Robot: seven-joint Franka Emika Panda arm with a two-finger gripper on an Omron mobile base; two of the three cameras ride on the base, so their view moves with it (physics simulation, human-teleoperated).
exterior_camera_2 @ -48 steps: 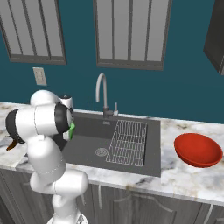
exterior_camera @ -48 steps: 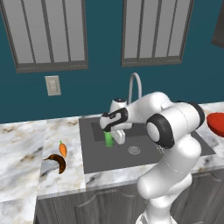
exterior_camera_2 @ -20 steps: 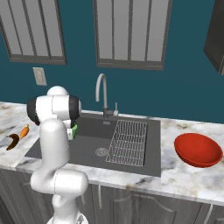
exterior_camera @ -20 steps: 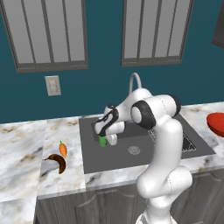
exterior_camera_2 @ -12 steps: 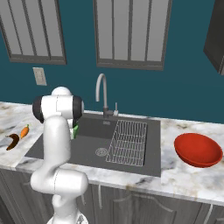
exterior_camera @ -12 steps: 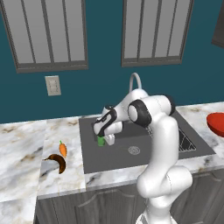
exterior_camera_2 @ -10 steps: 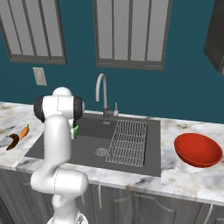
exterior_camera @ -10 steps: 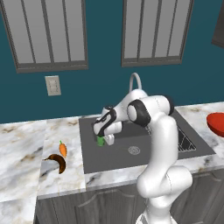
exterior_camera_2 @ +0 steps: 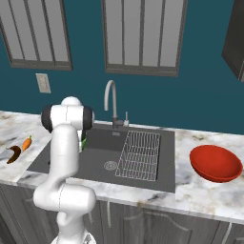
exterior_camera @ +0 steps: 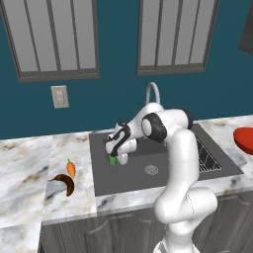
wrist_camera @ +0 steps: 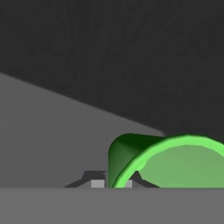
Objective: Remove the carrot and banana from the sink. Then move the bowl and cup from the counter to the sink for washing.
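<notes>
While I lower cup [exterior_camera: 113,159] into sink [exterior_camera: 123,180], frame centre-left: gripper [exterior_camera: 116,157] clamped on cup rim wall, pinch seen low in hand view. Done, judging by layout: carrot [exterior_camera: 71,168] and banana [exterior_camera: 64,182] out on counter [exterior_camera: 24,168], left of frame. Left: release cup, then fetch bowl [exterior_camera_2: 215,163], on counter at right. Cup long axis tilted, rim toward hand camera, base toward basin floor.

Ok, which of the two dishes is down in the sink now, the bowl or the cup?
The green cup, pinched at its rim by the gripper inside the sink. The red bowl sits on the counter to its right.
</notes>
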